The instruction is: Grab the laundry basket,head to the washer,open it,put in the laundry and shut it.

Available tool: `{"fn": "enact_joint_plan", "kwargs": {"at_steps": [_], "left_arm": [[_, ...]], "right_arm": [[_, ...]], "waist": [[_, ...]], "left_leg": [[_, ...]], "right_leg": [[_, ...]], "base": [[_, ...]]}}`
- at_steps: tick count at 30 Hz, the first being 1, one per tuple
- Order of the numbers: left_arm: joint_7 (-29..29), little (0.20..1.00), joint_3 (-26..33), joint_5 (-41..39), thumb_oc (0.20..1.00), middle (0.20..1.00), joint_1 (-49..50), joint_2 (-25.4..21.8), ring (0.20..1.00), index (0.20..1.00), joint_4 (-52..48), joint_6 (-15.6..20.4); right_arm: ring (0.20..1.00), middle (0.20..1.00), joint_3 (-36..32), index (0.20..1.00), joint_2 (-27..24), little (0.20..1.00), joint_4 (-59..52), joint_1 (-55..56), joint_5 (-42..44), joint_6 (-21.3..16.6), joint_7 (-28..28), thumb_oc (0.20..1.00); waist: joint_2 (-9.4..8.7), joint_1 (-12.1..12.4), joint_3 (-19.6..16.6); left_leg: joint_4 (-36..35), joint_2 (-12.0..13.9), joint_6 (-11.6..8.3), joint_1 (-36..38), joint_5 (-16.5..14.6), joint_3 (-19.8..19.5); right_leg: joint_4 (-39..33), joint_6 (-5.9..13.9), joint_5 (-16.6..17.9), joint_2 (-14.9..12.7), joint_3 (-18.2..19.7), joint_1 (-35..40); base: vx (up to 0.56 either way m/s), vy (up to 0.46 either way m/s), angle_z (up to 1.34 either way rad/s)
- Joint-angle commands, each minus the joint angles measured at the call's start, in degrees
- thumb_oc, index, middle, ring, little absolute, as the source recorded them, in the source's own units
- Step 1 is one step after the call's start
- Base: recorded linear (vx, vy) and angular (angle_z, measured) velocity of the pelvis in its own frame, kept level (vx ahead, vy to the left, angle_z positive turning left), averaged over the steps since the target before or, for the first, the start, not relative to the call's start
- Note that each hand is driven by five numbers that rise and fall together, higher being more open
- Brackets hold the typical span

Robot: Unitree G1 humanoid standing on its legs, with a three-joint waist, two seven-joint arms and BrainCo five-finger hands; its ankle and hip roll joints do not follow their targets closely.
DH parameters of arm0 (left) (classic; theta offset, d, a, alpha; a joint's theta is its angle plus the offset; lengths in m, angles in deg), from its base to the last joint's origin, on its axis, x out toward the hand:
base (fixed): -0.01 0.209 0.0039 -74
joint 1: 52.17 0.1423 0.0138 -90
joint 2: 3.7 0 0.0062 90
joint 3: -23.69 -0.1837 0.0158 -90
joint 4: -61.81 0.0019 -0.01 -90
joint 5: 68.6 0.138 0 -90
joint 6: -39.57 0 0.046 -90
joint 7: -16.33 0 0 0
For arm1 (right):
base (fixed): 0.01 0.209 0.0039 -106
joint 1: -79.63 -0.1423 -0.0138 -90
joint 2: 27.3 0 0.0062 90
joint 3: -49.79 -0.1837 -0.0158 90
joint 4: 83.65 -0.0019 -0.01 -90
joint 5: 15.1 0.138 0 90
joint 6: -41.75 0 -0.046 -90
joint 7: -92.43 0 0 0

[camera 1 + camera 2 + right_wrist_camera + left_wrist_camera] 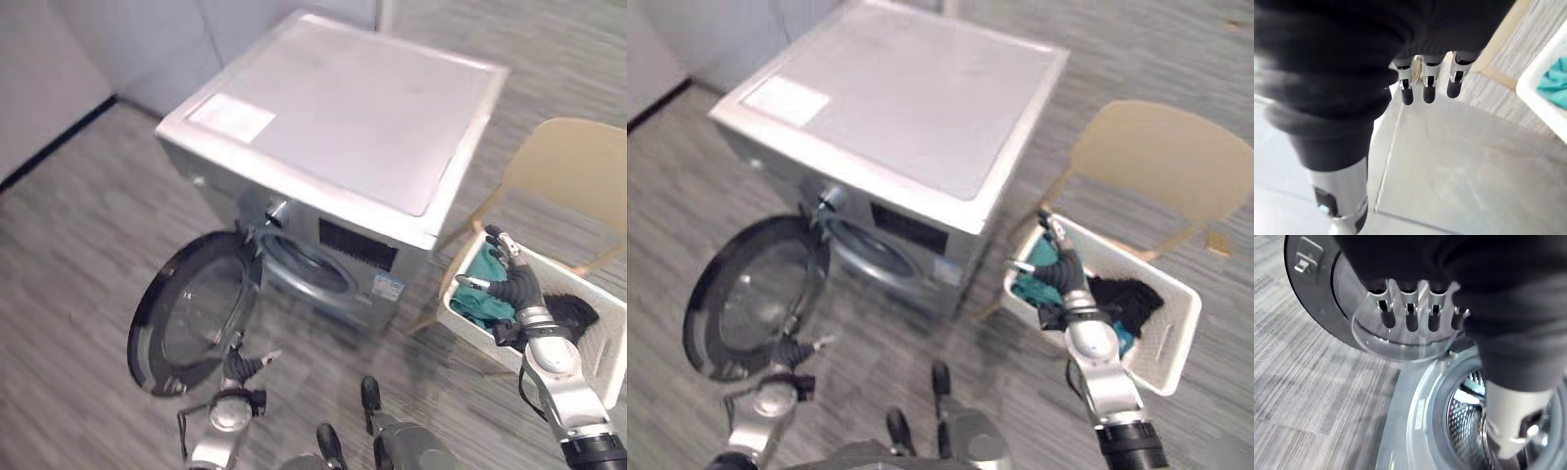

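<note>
Matt metal washer [343,117] (glossy door [191,313]).

A silver front-loading washer [333,137] stands on the floor with its round, dark-rimmed door [191,313] swung wide open, showing the metal drum. Just beside the washer sits a white laundry basket [1171,338], holding teal laundry [485,294] and a black garment [1127,299].
</note>
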Motion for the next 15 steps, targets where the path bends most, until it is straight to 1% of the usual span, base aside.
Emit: {"fn": "enact_joint_plan", "kwargs": {"at_steps": [1, 2, 3, 4, 5, 6, 7, 8, 9, 10, 11, 12, 13, 14, 15], "left_arm": [[-3.0, 1.000, 3.0, 1.9, 1.000, 1.000, -3.5, -4.0, 1.000, 1.000, 5.9, 0.9], [-3.5, 1.000, 2.4, 2.1, 1.000, 1.000, -3.0, -3.6, 1.000, 1.000, 6.0, 0.7], [-4.1, 1.000, 1.9, 2.7, 1.000, 1.000, -2.3, -3.3, 1.000, 1.000, 6.6, 0.3], [-4.7, 1.000, 1.9, 3.2, 1.000, 1.000, -1.6, -2.8, 1.000, 1.000, 7.8, -0.1], [-4.7, 1.000, 1.8, 3.2, 1.000, 1.000, -1.6, -2.8, 1.000, 1.000, 7.8, -0.1], [-4.8, 1.000, 1.9, 3.3, 1.000, 1.000, -1.4, -2.5, 1.000, 1.000, 8.8, -0.2], [-5.3, 1.000, 1.7, 4.2, 1.000, 1.000, -1.2, -1.9, 1.000, 1.000, 10.7, -0.3], [-5.6, 1.000, 1.9, 4.0, 1.000, 1.000, -0.8, -1.1, 1.000, 1.000, 12.1, -0.6], [-5.4, 1.000, 2.3, 3.8, 1.000, 1.000, -0.9, -0.2, 1.000, 1.000, 14.9, -0.8], [-5.4, 1.000, 2.4, 3.8, 1.000, 1.000, -1.0, -0.2, 1.000, 1.000, 15.0, -0.7], [-5.2, 1.000, 2.4, 3.7, 1.000, 1.000, -1.2, 0.1, 1.000, 1.000, 15.7, -0.6], [-4.9, 1.000, 1.9, 3.6, 1.000, 1.000, -1.3, 0.7, 1.000, 1.000, 17.5, -0.4], [-4.9, 1.000, 1.9, 3.6, 1.000, 1.000, -1.4, 0.8, 1.000, 1.000, 17.6, -0.3], [-4.9, 1.000, 1.4, 3.5, 1.000, 1.000, -1.8, 1.1, 1.000, 1.000, 18.4, -0.2], [-5.0, 1.000, 0.6, 3.2, 1.000, 1.000, -2.2, 1.3, 1.000, 1.000, 19.2, 0.0]], "right_arm": [[1.000, 1.000, 2.4, 1.000, 0.7, 1.000, 0.5, -0.9, -2.4, -2.7, -1.0, 1.000], [1.000, 1.000, 2.4, 1.000, 0.9, 1.000, 0.9, -0.6, -2.6, -2.7, -1.2, 1.000], [1.000, 1.000, 2.4, 1.000, 1.1, 1.000, 1.2, -0.2, -3.0, -2.7, -1.3, 1.000], [1.000, 1.000, 2.3, 1.000, 1.4, 1.000, 1.2, 0.6, -3.4, -2.9, -1.3, 1.000], [1.000, 1.000, 2.3, 1.000, 1.3, 1.000, 1.1, 0.7, -3.4, -2.8, -1.3, 1.000], [1.000, 1.000, 2.2, 1.000, 1.3, 1.000, 1.4, 0.9, -3.7, -2.8, -1.6, 1.000], [1.000, 1.000, 2.0, 1.000, 1.3, 1.000, 1.4, 2.0, -3.6, -2.9, -1.6, 1.000], [1.000, 1.000, 2.0, 1.000, 1.0, 1.000, 1.6, 2.2, -3.7, -2.9, -1.6, 1.000], [1.000, 1.000, 2.8, 1.000, 0.1, 1.000, 1.5, 2.1, -3.9, -2.9, -1.6, 1.000], [1.000, 1.000, 2.9, 1.000, 0.1, 1.000, 1.5, 2.0, -3.9, -2.8, -1.6, 1.000], [1.000, 1.000, 3.6, 1.000, -0.8, 1.000, 1.4, 1.3, -4.0, -2.9, -1.4, 1.000], [1.000, 1.000, 5.3, 1.000, -2.9, 1.000, 2.0, -0.5, -4.6, -2.7, -0.9, 1.000], [1.000, 1.000, 5.4, 1.000, -3.0, 1.000, 2.2, -0.7, -4.6, -2.8, -1.0, 1.000], [1.000, 1.000, 6.5, 1.000, -4.4, 1.000, 2.5, -1.7, -5.3, -2.4, -0.6, 1.000], [1.000, 1.000, 8.8, 1.000, -6.7, 1.000, 3.4, -3.6, -6.4, -2.3, 0.0, 1.000]], "waist": [[-1.79, -0.6, 0.7], [-0.96, -0.1, 0.7], [-0.64, 0.3, 0.5], [-0.18, 0.7, -0.3], [-0.16, 0.6, -0.4], [-0.14, 0.4, -1.0], [-0.32, -0.2, -2.3], [-0.14, -0.3, -2.8], [-0.04, -0.6, -3.4], [0.01, -0.6, -3.3], [-0.02, -0.3, -2.9], [-0.09, 0.8, -2.4], [0.01, 0.7, -2.4], [-0.30, 1.5, -2.1], [-1.87, 3.4, -1.1]], "left_leg": [[2.1, 0.8, 0.92, -1.8, -3.5, 0.5], [1.9, 1.4, 0.72, -0.4, -4.9, 1.1], [1.8, 2.2, 0.24, 0.5, -4.6, 2.9], [1.8, 3.3, -0.41, 1.4, -4.3, 5.3], [1.8, 3.3, -0.44, 1.4, -4.2, 5.2], [2.0, 3.5, -0.65, 2.0, -4.4, 6.1], [3.6, 4.0, -1.29, 2.2, -4.5, 6.6], [5.3, 4.5, -1.96, 2.2, -4.7, 7.0], [9.7, 6.2, -3.07, 1.9, -5.0, 7.7], [10.2, 6.4, -3.23, 1.9, -5.2, 7.8], [13.3, 7.5, -3.77, 1.2, -4.6, 7.6], [18.2, 8.7, -5.38, -1.0, -1.8, 4.5], [18.5, 9.0, -5.59, -1.2, -1.8, 4.4], [20.5, 8.7, -5.70, -3.2, -1.2, 0.7], [20.7, 6.9, -4.14, -8.4, -1.8, -5.5]], "right_leg": [[9.0, 8.49, -9.4, -8.1, -4.6, -2.6], [10.4, 8.86, -10.8, -9.2, -8.7, -2.2], [11.9, 8.17, -11.5, -11.1, -14.7, -2.2], [13.9, 7.45, -12.4, -13.8, -22.8, -1.9], [14.0, 7.44, -12.5, -13.9, -22.9, -2.0], [13.0, 7.16, -12.6, -14.6, -24.7, -1.3], [10.1, 6.56, -13.6, -13.8, -23.7, 0.8], [9.0, 6.33, -13.4, -13.4, -23.1, 1.5], [6.8, 5.53, -13.7, -12.0, -21.8, 3.2], [6.6, 5.43, -13.6, -11.8, -21.7, 3.4], [5.8, 4.97, -13.9, -11.0, -20.7, 4.1], [4.4, 4.01, -14.4, -9.7, -19.1, 5.2], [4.3, 3.88, -14.4, -9.5, -19.1, 5.2], [3.6, 3.68, -14.5, -9.1, -18.0, 5.8], [3.1, 3.29, -13.9, -9.8, -16.5, 5.8]], "base": [[0.10, 0.013, -1.14], [0.10, -0.079, -1.31], [0.10, -0.166, -1.50], [0.01, -0.192, -1.52], [0.04, -0.178, -1.33], [0.12, -0.231, -1.22], [0.17, -0.304, -0.96], [0.24, -0.407, -0.74], [0.16, -0.259, -0.39], [0.13, -0.240, -0.65], [0.08, -0.156, -0.71], [0.08, -0.159, -0.82], [0.09, -0.140, -0.79], [0.04, -0.104, -0.95], [0.07, -0.102, -0.86]]}}
